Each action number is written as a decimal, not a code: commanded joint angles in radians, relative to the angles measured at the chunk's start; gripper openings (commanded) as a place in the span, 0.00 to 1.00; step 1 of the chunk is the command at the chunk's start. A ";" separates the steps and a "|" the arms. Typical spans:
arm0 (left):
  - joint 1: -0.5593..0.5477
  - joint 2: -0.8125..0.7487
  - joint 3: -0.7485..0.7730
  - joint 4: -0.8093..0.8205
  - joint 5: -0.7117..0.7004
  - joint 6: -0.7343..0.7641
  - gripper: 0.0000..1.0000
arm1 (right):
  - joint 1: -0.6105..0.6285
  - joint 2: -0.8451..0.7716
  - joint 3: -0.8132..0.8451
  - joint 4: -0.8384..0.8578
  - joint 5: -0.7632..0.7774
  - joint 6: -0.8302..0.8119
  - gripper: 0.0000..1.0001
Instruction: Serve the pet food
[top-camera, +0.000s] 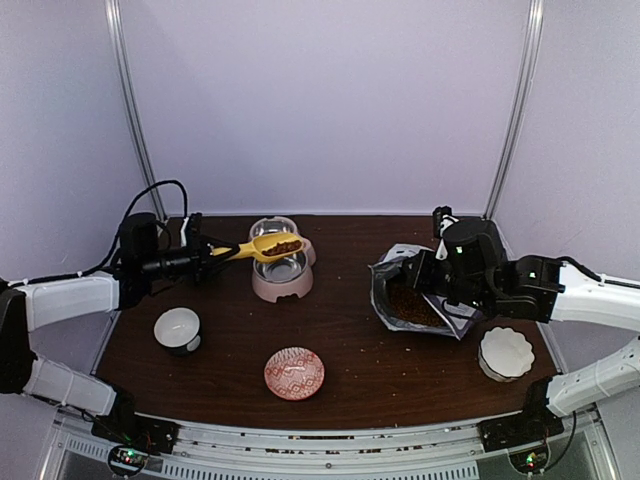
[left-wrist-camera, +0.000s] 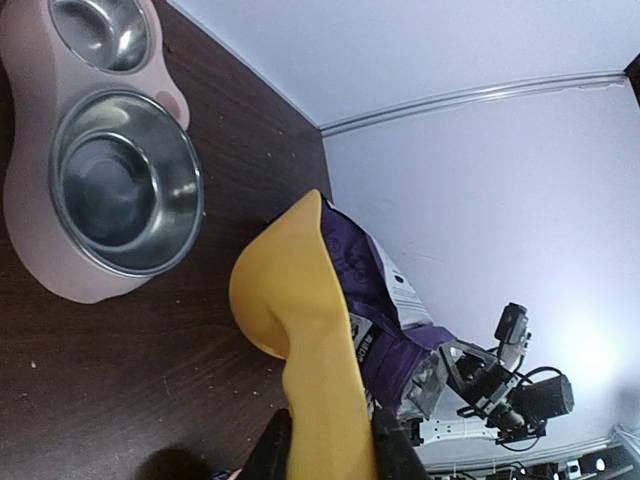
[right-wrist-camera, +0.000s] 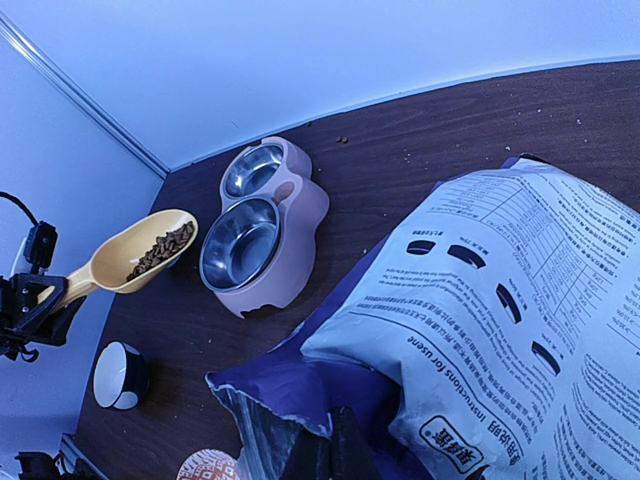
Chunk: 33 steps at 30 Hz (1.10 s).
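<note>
Now left claw (top-camera: 203, 251) clamps the yellow scoop (top-camera: 262, 247), kibble (top-camera: 283, 245) heaped ahead of it; right claw (right-wrist-camera: 330, 452) pinches the bag (right-wrist-camera: 500, 300) just above it.

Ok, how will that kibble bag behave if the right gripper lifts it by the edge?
Probably floppy: the bag wall is creased and sagging. Kibble inside likely makes it bottom-heavy, and its open mouth could spill if tilted.
</note>
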 joint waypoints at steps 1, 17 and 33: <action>0.056 0.007 0.006 -0.064 -0.015 0.121 0.00 | -0.004 -0.016 0.045 0.044 0.039 0.012 0.00; 0.105 0.149 0.180 -0.365 -0.094 0.411 0.00 | -0.004 -0.016 0.037 0.040 0.043 0.013 0.00; 0.112 0.222 0.314 -0.577 -0.147 0.595 0.00 | -0.004 -0.007 0.036 0.035 0.045 0.007 0.00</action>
